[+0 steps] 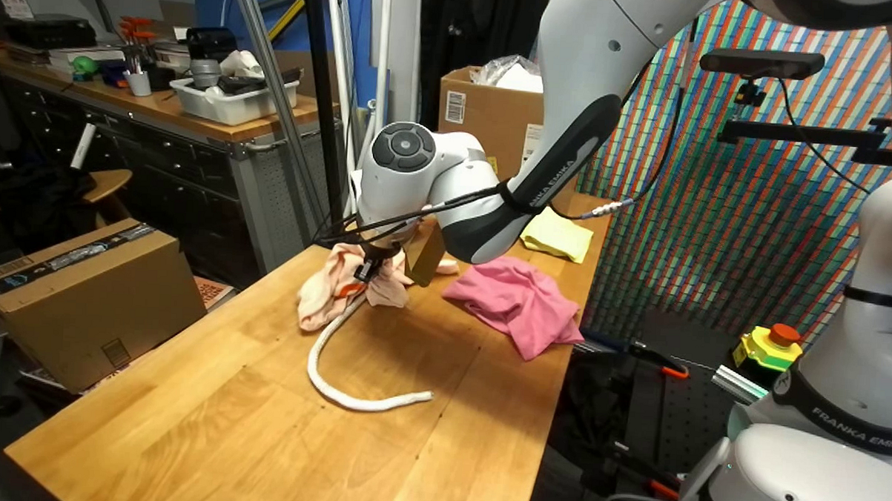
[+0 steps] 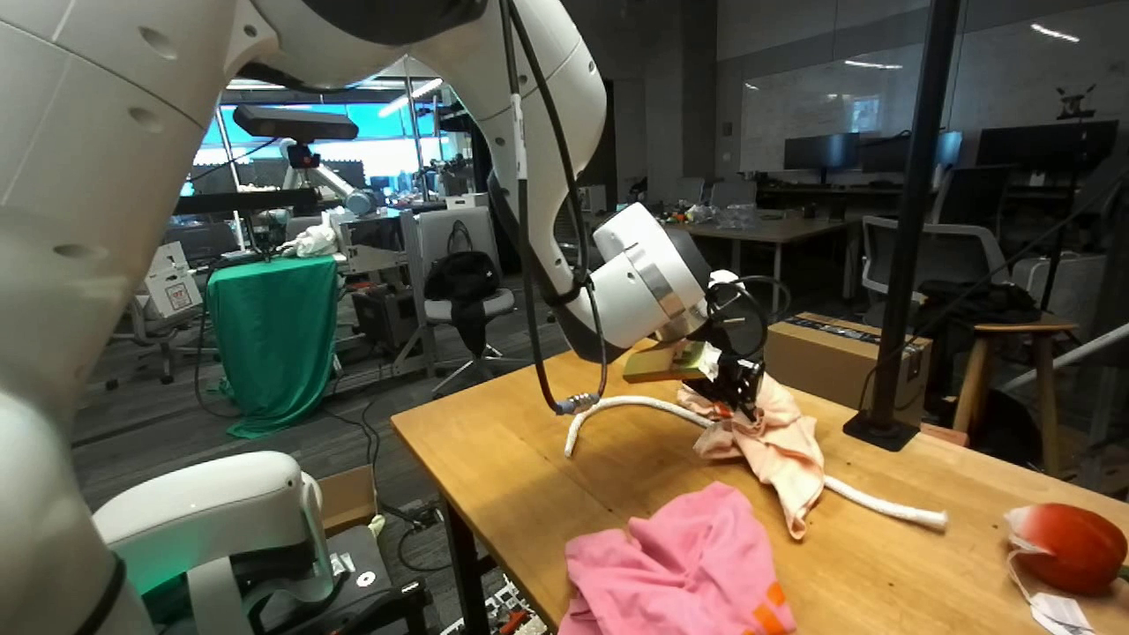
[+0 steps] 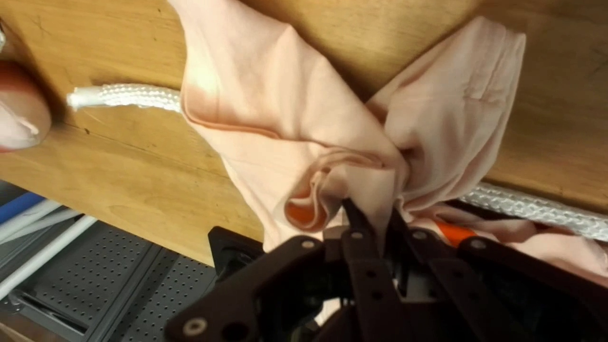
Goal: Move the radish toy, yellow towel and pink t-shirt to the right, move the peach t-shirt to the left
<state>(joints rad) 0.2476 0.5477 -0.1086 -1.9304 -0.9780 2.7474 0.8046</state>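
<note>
On the wooden worktop (image 1: 225, 421), pink t-shirt (image 1: 518, 301) and yellow towel (image 1: 558, 236) lie by the robot-side edge, radish toy (image 2: 1076, 545) and peach t-shirt (image 3: 285, 99) nearer the opposite one, the nearly closed Robotiq gripper (image 3: 373, 209) pinching the latter.

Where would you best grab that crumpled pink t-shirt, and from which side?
I'd pinch a raised fold near the middle of the pink t-shirt, coming from above: it lies bunched on the wooden table, so its ridges stand up and would likely give an easy hold.
</note>
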